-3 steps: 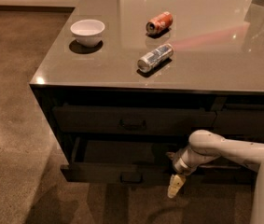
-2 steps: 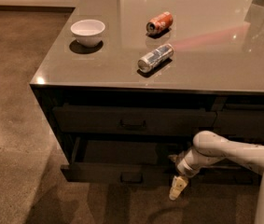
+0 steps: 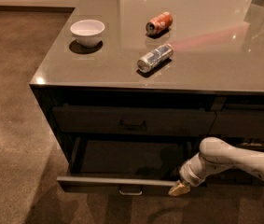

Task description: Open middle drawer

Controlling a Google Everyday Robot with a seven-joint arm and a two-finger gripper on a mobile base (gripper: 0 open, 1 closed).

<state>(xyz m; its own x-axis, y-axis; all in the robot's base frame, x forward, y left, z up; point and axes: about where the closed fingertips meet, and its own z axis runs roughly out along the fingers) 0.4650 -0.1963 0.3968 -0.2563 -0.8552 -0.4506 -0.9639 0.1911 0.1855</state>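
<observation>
Middle drawer (image 3: 122,158) pulled well out; gripper (image 3: 179,188) at front's right end, open-or-closed unclear. Risk: arm (image 3: 225,157) snags front edge, nudging drawer back in or skewing it.

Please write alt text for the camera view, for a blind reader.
The middle drawer is pulled out, with the robot's pincer at the right end of its front. On the counter above are a white bowl, an orange can and a silver can, both cans on their sides.
</observation>
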